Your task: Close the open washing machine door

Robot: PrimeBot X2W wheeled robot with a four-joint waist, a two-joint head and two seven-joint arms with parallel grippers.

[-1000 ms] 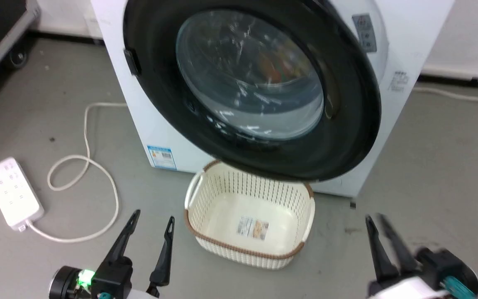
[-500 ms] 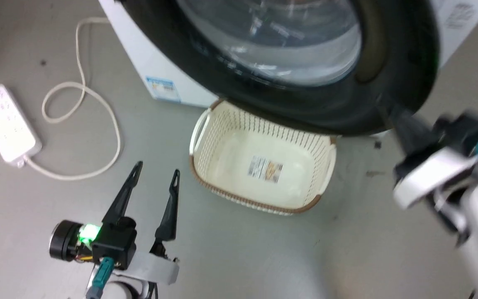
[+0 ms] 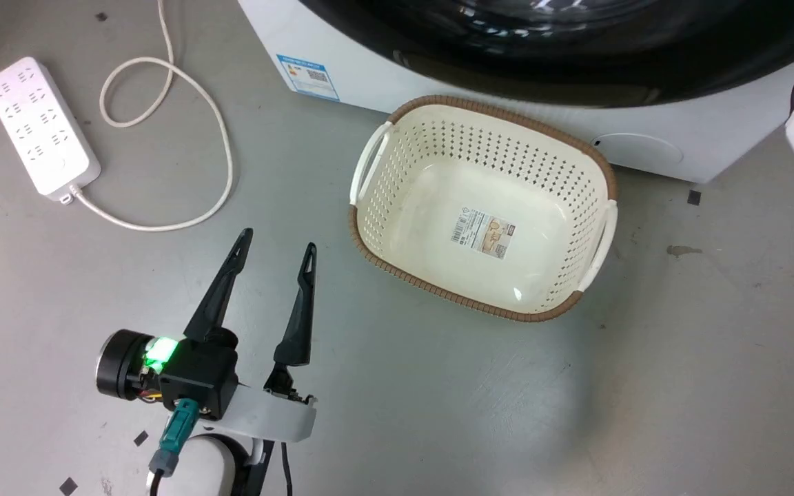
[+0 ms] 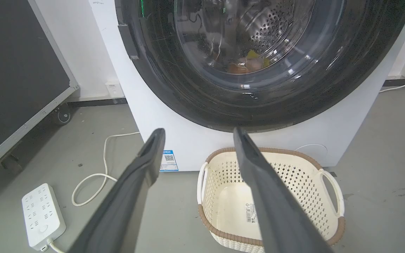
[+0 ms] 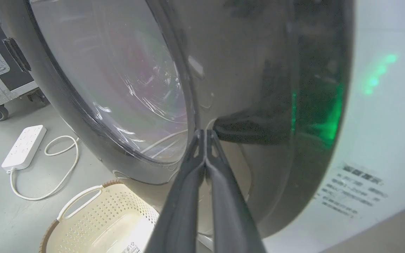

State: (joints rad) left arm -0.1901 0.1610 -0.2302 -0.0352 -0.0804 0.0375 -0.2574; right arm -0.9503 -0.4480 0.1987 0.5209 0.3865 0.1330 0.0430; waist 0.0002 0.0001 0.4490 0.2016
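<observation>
Washing machine door (image 4: 160, 80) partly off-frame; left pincer (image 3: 278, 240) agape, right pincer (image 5: 205, 131) clenched empty.

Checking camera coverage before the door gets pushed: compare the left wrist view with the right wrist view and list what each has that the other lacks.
Left wrist view, not the right: the open left gripper, coloured items seen through the washing machine door, and a blue sticker on the machine's front.
Right wrist view, not the left: the shut right gripper with its tips at the door's glossy face, a green glow reflected there, and a printed grey label.
Both: the door, the basket, the power strip and the black wheeled case.
</observation>
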